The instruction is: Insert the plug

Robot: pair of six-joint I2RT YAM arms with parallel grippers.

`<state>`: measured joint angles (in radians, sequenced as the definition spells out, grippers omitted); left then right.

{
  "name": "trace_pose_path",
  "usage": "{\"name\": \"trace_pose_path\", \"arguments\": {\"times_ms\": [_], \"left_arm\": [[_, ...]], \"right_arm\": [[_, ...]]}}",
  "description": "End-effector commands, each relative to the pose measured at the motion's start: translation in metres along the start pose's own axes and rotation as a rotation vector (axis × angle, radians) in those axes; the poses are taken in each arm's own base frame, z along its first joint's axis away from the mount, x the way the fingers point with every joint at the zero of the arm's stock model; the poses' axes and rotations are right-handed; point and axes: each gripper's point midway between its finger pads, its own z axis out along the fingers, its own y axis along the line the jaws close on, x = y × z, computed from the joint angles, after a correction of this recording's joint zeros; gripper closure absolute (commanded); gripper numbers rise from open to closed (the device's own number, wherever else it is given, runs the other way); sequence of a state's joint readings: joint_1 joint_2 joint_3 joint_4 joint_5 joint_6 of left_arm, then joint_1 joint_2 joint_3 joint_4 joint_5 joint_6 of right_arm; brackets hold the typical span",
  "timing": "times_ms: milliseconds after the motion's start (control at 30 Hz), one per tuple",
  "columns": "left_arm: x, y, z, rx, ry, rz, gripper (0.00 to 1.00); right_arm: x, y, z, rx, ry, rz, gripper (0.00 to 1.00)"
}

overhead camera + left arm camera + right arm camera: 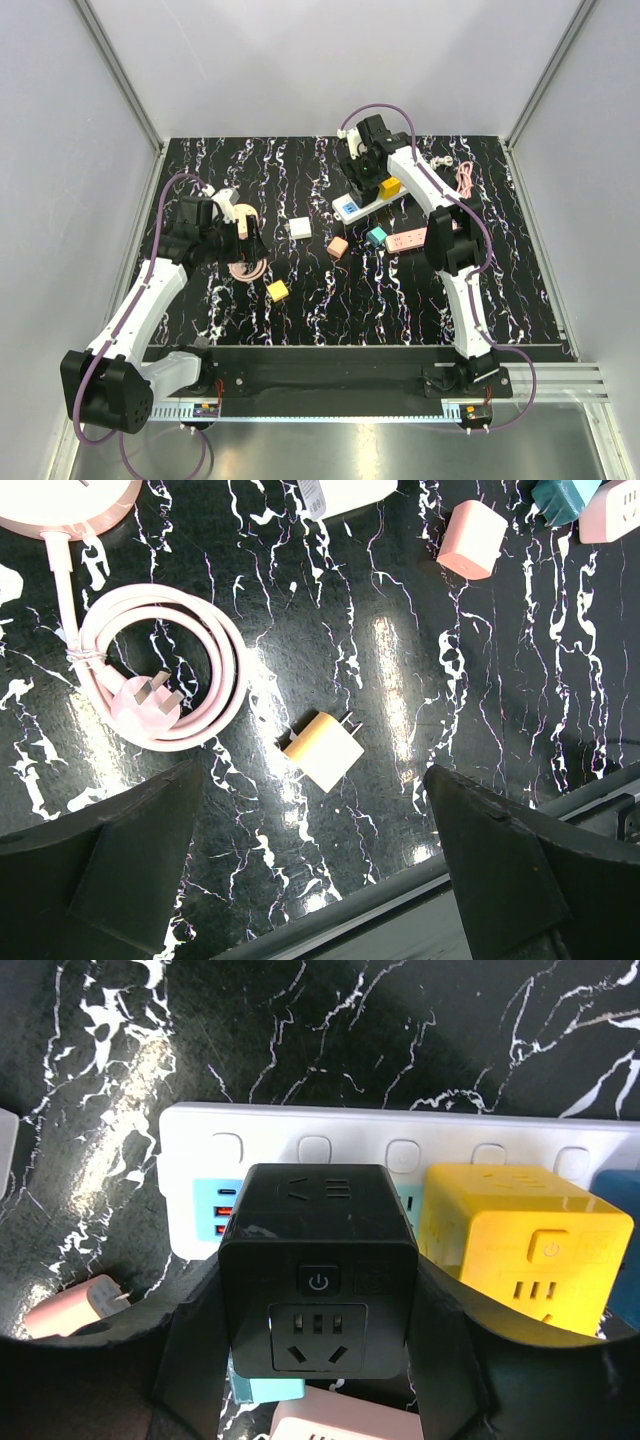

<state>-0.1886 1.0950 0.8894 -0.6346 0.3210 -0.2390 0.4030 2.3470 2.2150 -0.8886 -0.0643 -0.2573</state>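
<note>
Marble tabletop (pixel 330 300) | right fingers (pixel 190 1360) clamp black cube plug (pixel 318 1260) at white strip (pixel 260 1125) | left fingers (pixel 130 850) wide apart

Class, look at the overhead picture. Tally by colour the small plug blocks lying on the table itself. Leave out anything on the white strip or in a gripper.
White plug block: 1
Pink plug block: 1
Teal plug block: 1
Yellow plug block: 1
Total: 4
</note>
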Motion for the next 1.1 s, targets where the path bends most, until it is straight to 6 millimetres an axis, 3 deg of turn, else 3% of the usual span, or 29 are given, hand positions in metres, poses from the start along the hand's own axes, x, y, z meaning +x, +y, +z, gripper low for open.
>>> {"name": "trace_pose_path", "arguments": {"times_ms": [0,167,300,600,1067], "left_arm": [[-0.009,-0.007,0.0,0.035,-0.032,0.028,0.01],[-0.01,-0.007,-0.001,0.034,-0.037,0.031,0.01],[-0.01,-0.007,-0.001,0.034,-0.038,0.03,0.01],[-0.01,-0.007,0.0,0.034,-0.036,0.031,0.01],[-0.011,-0.007,0.0,0.036,-0.037,0.031,0.01]], "right_arm": [[0.005,-0.009,-0.024,0.047,0.051,-0.006,1.0],[0.002,-0.003,-0.023,0.011,0.047,0.003,1.0],[0.006,0.005,-0.011,-0.037,0.053,0.007,1.0],[-0.012,0.0,-0.012,-0.028,0.001,0.005,1.0],[0.014,0.003,0.01,-0.059,0.066,0.032,1.0]]}}
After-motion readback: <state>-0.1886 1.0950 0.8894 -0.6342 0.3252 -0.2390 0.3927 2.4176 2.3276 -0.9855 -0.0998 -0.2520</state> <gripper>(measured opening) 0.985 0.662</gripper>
